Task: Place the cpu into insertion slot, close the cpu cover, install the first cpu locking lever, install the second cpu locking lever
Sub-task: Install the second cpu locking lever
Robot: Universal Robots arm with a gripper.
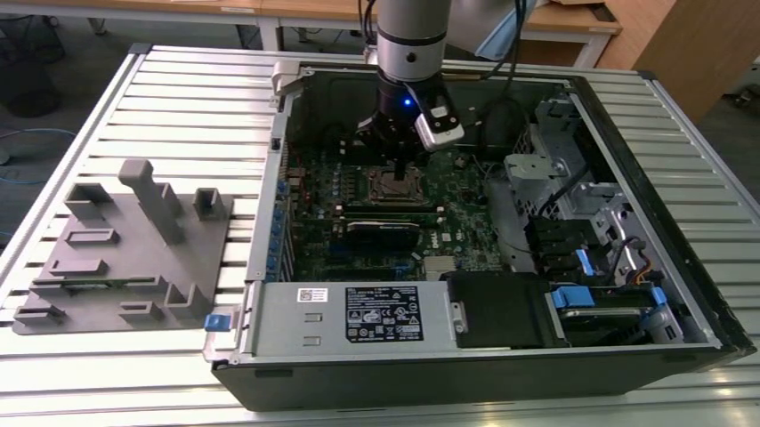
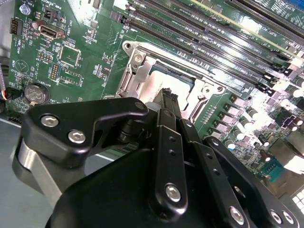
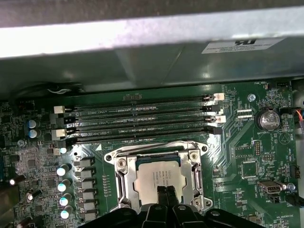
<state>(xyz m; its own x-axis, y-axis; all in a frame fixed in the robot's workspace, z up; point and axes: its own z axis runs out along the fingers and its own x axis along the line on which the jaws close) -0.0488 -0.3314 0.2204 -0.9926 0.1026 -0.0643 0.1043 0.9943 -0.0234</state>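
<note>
Gripper: we see the black two-fingered gripper [image 3: 166, 192] hanging low over the socket in the first wrist view, its two fingertips pressed together with no gap we can make out and nothing held between them.
Cpu: the small flat square chip with the dull silver-grey metal top [image 3: 159, 178] lies seated in the socket, flat and square to its frame.
Insertion slot: the square processor socket with the silver metal rim [image 1: 390, 186] sits on the green circuit board inside the open black computer case [image 1: 475, 365], directly under the arm in the exterior view.
Cpu cover: the thin silver metal frame plate with a square window [image 3: 190, 173] appears to us to lie down around the chip, its window showing the chip's top; whether it is latched we cannot tell.
Key relation: the closed tips stand straight above the chip's near edge, over the frame's border, so the socket lies directly below the tool, not off to a side.
Contact: we judge the tips just above or touching the chip's edge; which, we cannot tell.
Neighbours: the long black memory slots [image 3: 142, 118] run parallel just beyond the socket's far side, away from the tips.
</note>
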